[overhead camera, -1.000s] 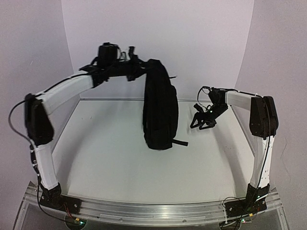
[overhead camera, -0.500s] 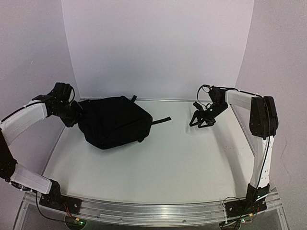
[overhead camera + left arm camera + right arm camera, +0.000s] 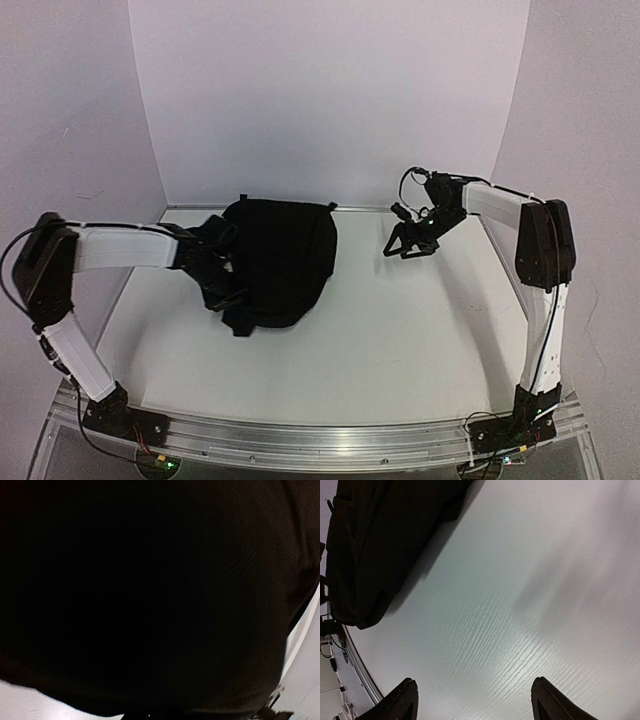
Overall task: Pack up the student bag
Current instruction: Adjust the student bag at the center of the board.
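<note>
Student bag (image 3: 283, 255) lies slumped on the counter (image 3: 400, 335), pressed right against the left end effector (image 3: 225, 280). It is well apart from the right end effector (image 3: 404, 242), off to that one's left.

Left end effector: closed, fingers buried among the loose straps (image 3: 232, 318) at the bag's near-left edge. It looks pinched on strap or fabric. Black on black, so the exact bite cannot be made out. The left wrist view is almost filled with dark cloth.

Right end effector: jaws spread wide, empty, hanging above bare counter. In its wrist view the bag sits ahead and to one side, clear of both fingers.

Handling, as judged:
- Soft, limp fabric with no frame showing. It will sag and fold wherever it is lifted, and the mouth will not stay open unaided.
- Probably light for its bulk. The cloth should give decent friction and little slip.
- Not fragile. Dangling straps could snag on the fingers.
- Best holds: a strap, the top handle, or a doubled fold of fabric beside the zipper. The broad flat panels offer nothing to pinch.
- One end effector on each side of the opening would likely spread it. The zipper is not discernible from here.
</note>
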Motion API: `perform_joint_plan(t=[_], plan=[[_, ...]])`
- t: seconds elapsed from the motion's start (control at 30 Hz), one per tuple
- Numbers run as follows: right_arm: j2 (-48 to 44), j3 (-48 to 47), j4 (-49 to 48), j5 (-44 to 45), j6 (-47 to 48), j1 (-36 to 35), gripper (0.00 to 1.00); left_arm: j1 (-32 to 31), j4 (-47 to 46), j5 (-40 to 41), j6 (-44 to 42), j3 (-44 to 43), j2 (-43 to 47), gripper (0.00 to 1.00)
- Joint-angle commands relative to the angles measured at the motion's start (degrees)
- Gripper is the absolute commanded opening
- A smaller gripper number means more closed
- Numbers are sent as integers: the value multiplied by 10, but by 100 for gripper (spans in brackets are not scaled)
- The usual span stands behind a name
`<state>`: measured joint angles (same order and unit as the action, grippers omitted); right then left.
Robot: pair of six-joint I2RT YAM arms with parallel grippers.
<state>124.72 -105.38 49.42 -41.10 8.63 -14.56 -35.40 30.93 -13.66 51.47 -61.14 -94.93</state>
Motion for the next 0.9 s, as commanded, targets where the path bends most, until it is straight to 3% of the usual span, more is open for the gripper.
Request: perform_joint_plan(t=[0.0, 0.1, 0.27, 0.4, 0.6, 0.77, 0.87], plan=[[2, -4, 4, 1, -1, 1, 77, -118, -16, -129, -115, -152, -115, 0], [-6, 3, 5, 1, 0, 1, 77, -156, 38, -115, -149, -193, -126, 0], [-11, 9, 4, -4, 3, 1, 78, -165, 38, -145, -166, -110, -44, 2], [-3, 1, 6, -13, -1, 0, 78, -167, 34, -164, -158, -81, 14, 56], [-13, 13, 7, -25, -21, -10, 79, -132, 2, -81, -99, -84, 114, 99], [-36, 53, 2, -48, -34, -26, 85, 23, 16, -35, -60, -69, 134, 100], [-31, 42, -4, -51, -41, -47, 87, 82, 43, -26, -91, -91, 102, 100]])
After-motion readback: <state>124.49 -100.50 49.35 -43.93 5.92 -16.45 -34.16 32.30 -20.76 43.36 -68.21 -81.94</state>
